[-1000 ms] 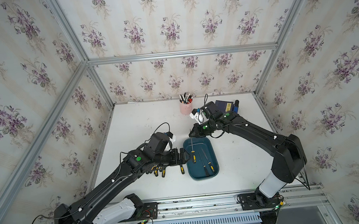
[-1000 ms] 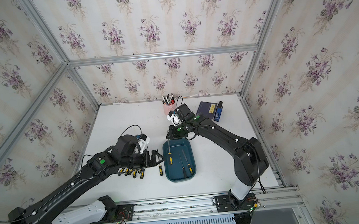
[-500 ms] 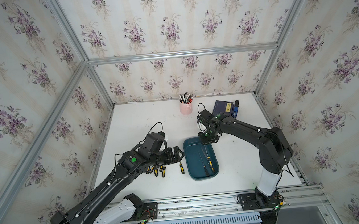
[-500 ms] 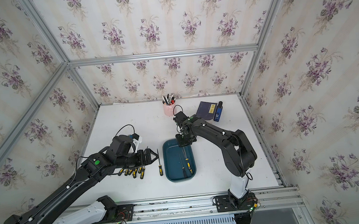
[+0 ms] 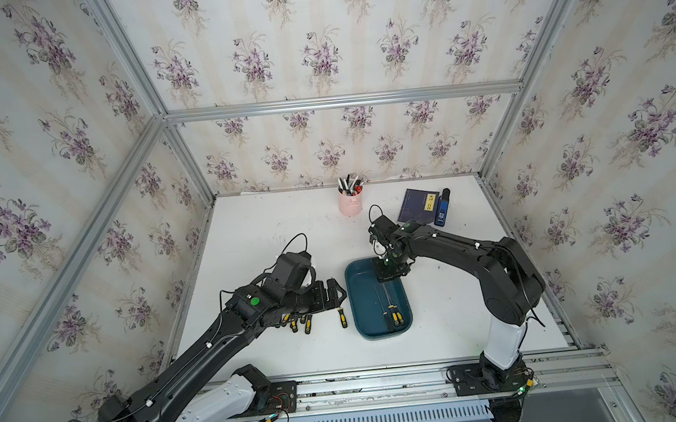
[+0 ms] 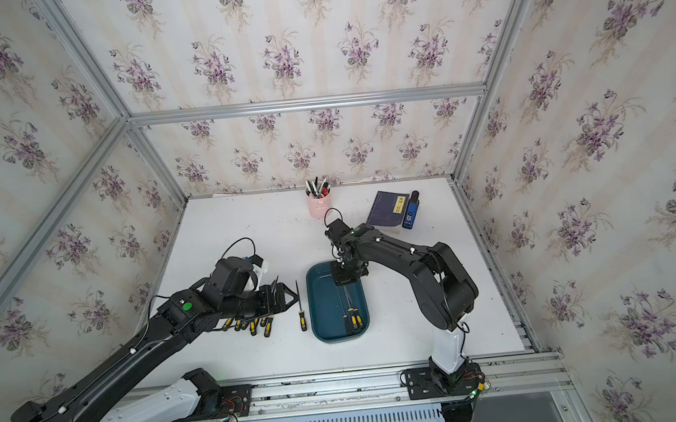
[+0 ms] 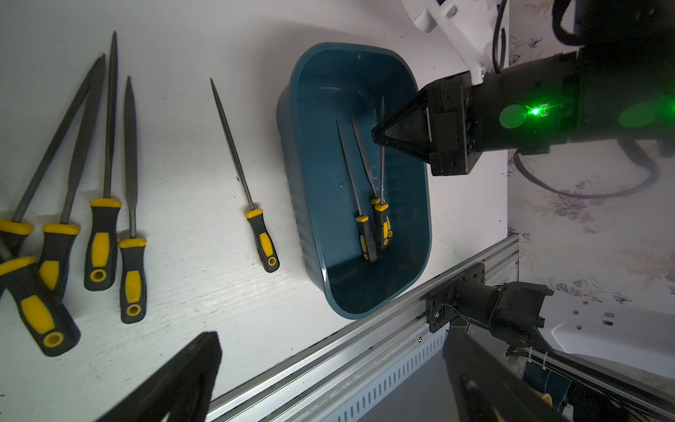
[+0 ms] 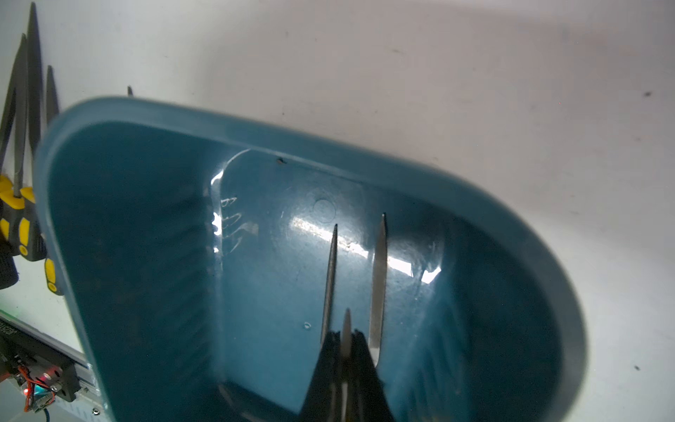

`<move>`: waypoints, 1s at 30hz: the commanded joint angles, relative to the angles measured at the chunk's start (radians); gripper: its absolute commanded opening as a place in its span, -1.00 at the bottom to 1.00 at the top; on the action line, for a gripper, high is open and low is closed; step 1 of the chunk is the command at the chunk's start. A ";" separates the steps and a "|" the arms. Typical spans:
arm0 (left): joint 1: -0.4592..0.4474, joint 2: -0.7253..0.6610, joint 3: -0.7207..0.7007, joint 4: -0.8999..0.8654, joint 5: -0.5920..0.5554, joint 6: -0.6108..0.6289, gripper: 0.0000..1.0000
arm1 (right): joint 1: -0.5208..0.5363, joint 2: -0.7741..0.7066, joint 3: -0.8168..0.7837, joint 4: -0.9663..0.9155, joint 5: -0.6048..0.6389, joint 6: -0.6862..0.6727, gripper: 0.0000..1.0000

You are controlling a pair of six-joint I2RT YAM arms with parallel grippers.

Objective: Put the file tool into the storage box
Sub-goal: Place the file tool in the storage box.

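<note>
Both top views: high above front edge, looking down at whole white table (image 5: 272, 233), far. Left wrist view: near, looks across table at teal box (image 7: 416, 204). Right wrist view: very near, looks down into same box (image 8: 365, 160). All four share box.

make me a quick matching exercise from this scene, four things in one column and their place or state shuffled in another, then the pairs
Things:
1. left gripper
2. right gripper
3. lone file
4. pink pen cup

Place or state:
A. shut on a file blade over the storage box
B. stands at the back of the table, pens inside
C. open, nothing between the jaws
D. lies flat on the table beside the storage box

Pairs: 1-C, 2-A, 3-D, 4-B
</note>
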 commanded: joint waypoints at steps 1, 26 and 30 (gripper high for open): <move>0.001 0.001 -0.006 0.008 -0.011 0.000 0.99 | 0.003 0.007 -0.008 0.021 -0.007 0.015 -1.00; 0.006 -0.028 -0.053 0.007 -0.020 -0.012 0.99 | 0.018 0.028 -0.042 0.044 0.037 0.039 -0.52; 0.005 -0.022 -0.065 0.006 -0.022 -0.033 1.00 | 0.017 0.014 -0.010 0.021 0.046 0.036 -0.42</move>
